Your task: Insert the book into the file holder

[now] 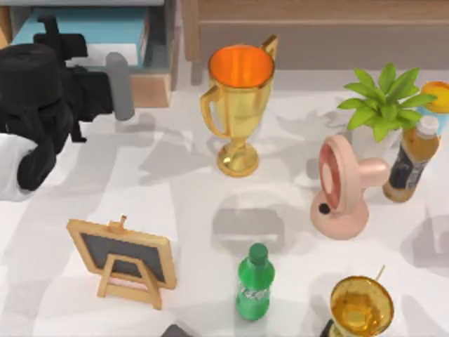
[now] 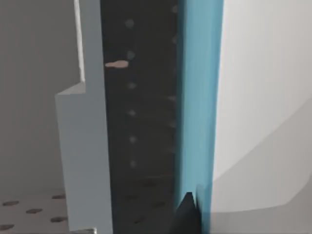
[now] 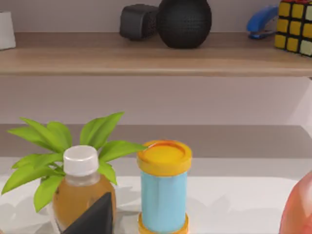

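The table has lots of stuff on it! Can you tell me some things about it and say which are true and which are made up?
1. The big trophy is orange inside. True.
2. The green bottle lies on its side. False: it stands upright.
3. The book lies in the middle of the table. False: it is at the top left, by the file holder, near the left arm.
4. The plant stands on the right side. True.
5. The pink fan is left of the little easel. False: it is to the right.
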`<state>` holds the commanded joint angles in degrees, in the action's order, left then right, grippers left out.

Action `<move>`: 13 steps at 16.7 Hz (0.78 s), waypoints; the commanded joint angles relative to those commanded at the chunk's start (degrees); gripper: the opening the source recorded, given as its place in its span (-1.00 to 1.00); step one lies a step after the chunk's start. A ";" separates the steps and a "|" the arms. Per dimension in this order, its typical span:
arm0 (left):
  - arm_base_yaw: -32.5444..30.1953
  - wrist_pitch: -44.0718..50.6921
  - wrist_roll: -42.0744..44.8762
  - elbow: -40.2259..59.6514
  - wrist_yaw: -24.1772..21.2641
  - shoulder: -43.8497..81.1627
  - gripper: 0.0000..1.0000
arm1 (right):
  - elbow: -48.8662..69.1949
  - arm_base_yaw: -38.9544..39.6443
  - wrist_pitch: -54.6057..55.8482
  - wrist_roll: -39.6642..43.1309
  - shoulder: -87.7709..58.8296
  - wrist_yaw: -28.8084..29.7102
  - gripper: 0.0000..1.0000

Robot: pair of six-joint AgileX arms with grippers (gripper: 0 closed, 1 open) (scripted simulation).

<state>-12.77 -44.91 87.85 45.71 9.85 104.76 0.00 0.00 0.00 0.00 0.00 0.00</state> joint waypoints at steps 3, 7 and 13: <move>0.33 0.41 0.08 2.67 -0.54 2.69 -1.00 | 0.00 0.00 0.00 0.00 0.00 0.00 1.00; 0.34 0.47 0.09 2.83 -0.59 2.94 -1.00 | 0.00 0.00 0.00 0.00 0.00 0.00 1.00; 0.34 0.47 0.09 2.83 -0.59 2.94 -0.10 | 0.00 0.00 0.00 0.00 0.00 0.00 1.00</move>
<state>-12.43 -44.43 87.94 48.54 9.26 107.70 0.00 0.00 0.00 0.00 0.00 0.00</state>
